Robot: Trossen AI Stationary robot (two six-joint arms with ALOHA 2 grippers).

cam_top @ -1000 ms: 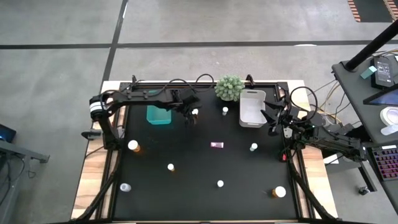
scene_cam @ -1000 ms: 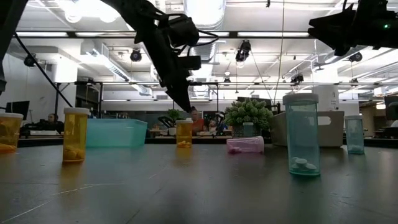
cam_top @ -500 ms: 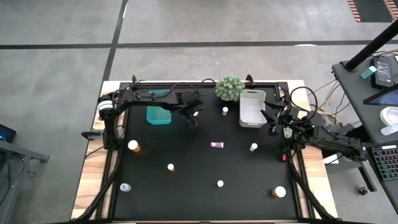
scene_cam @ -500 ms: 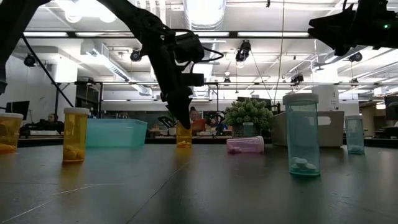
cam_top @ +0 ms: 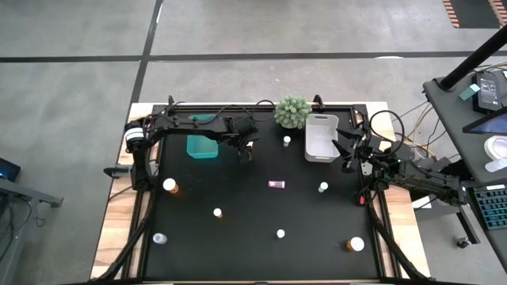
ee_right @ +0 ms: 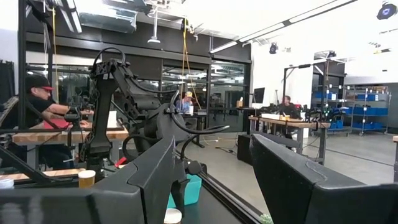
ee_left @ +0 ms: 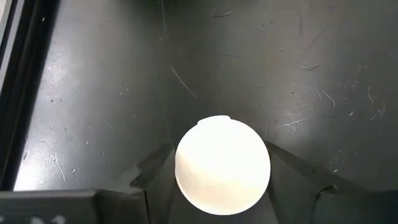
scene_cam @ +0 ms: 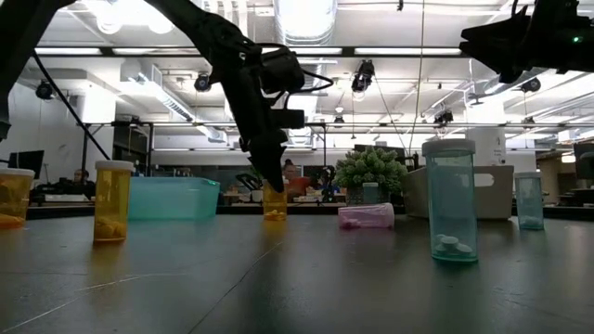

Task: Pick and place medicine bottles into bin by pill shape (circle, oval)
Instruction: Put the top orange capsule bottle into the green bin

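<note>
Left end effector (ee_left: 222,171) is down over a small amber-bodied medicine bottle with a round white cap (ee_left: 222,163), upright on the black desk (ee_left: 93,93) just beside the teal plastic bin (cam_top: 202,146). Fingers flank the cap; contact can't be judged, so grip unconfirmed. Risk: uneven closing nudges or tips the bottle. Right end effector (ee_right: 211,180) waits open, raised beside the white bin (cam_top: 321,136).

the white cap (ee_left: 222,165) hides the whole bottle under it, so its body and pills cannot be seen from the left wrist. the left gripper (cam_top: 246,148) covers that bottle from above. the pills in the far bottles (cam_top: 280,233) are too small to tell their shape.
</note>
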